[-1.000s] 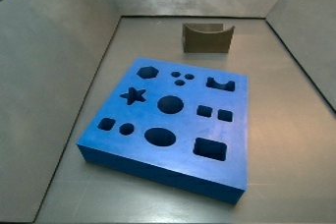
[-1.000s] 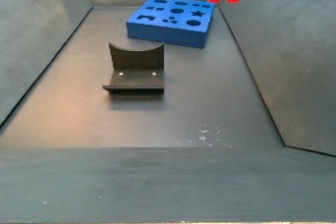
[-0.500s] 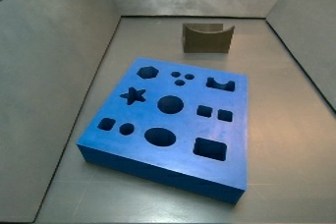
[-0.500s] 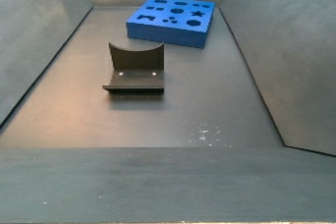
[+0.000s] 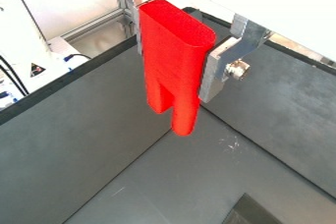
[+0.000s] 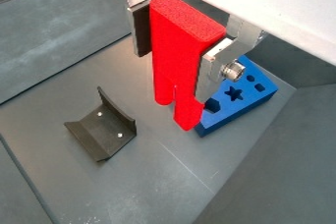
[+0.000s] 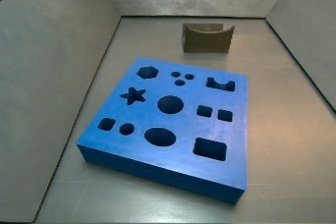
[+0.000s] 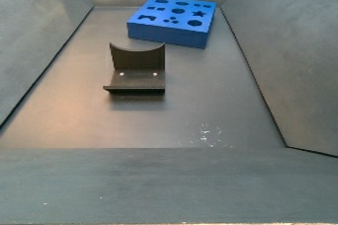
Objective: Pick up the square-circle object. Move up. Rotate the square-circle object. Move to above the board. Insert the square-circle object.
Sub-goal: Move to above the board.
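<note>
The gripper (image 5: pixel 178 51) is closed on the square-circle object (image 5: pixel 174 66), a bright red narrow block clamped between its two silver fingers (image 5: pixel 223 66) and pointing down toward the floor. Both wrist views show this hold; in the second the gripper (image 6: pixel 178 46) has the red block (image 6: pixel 178 61) between the flat plates, one finger (image 6: pixel 221 66) showing a round screw head. The lower end of the block is split into two prongs of equal length. Neither side view shows the gripper or the red block.

Seen from the wrist, the red block hangs well above the floor, clear of everything below it. Behind its lower end lies a corner of the board (image 6: pixel 243 95), a thick blue slab with a star cut-out and round holes showing. To the other side of the block from the board, and well apart from it, stands the fixture (image 6: pixel 101 132), a dark bracket on its base plate.

In the side views the board (image 7: pixel 167 120) lies flat on the surface (image 7: pixel 262 90), a dark grey floor, its top full of shaped cut-outs: star, hexagon, circles, squares, oval. The fixture (image 7: pixel 207 37) stands beyond the board, near the back wall, apart from it. From the opposite side the fixture (image 8: pixel 136 69) is nearer the camera and the board (image 8: pixel 175 22) lies behind it.

The surface (image 8: pixel 158 120) is closed in by sloping grey walls (image 8: pixel 40 41), with a few pale specks on the floor on the near side of the fixture. A wrist view shows a bright room beyond the wall (image 5: pixel 53 12).
</note>
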{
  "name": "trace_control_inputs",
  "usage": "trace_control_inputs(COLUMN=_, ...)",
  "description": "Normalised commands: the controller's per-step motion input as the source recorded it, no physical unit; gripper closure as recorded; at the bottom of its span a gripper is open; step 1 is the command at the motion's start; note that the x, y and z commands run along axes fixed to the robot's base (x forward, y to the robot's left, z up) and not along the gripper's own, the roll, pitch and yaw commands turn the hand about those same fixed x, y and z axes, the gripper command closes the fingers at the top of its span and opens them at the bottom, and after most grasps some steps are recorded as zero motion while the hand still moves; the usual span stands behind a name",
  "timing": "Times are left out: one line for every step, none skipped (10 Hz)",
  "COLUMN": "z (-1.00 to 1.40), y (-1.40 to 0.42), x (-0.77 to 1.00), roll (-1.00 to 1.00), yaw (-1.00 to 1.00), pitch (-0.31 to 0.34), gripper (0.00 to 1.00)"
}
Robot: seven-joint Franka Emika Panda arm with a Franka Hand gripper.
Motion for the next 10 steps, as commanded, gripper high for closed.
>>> trace_control_inputs(z=-0.15, y=-1.00, x=0.25, roll=0.08, yaw=-0.11, pitch=0.019, gripper=1.00)
trace_control_inputs(z=-0.14, y=-1.00, x=0.26, roll=0.07, yaw=-0.06, pitch=0.004, gripper=1.00)
trace_control_inputs(z=-0.14, y=-1.00, x=0.27, roll=0.00, yaw=-0.04, pitch=0.007, gripper=1.00)
trace_control_inputs(z=-0.15, y=-1.00, x=0.28, roll=-0.01, yaw=-0.01, pitch=0.009, gripper=1.00)
trace_control_inputs(z=-0.14, y=-1.00, x=0.29, roll=0.00, yaw=0.00, pitch=0.015, gripper=1.00)
trace_control_inputs(z=-0.14, y=-1.00, x=0.30, roll=-0.01, yaw=0.00, pitch=0.026, gripper=1.00)
trace_control_inputs(z=-0.14, y=-1.00, x=0.32, roll=0.00, yaw=0.01, pitch=0.023, gripper=1.00)
trace_control_inputs(z=-0.14, y=-1.00, x=0.33, roll=0.01, yaw=0.01, pitch=0.021, gripper=1.00)
trace_control_inputs(z=-0.14, y=-1.00, x=0.35, roll=0.01, yaw=0.01, pitch=0.027, gripper=1.00)
trace_control_inputs(z=-0.11, y=-0.84, x=0.32, roll=0.01, yaw=0.01, pitch=0.029, gripper=1.00)
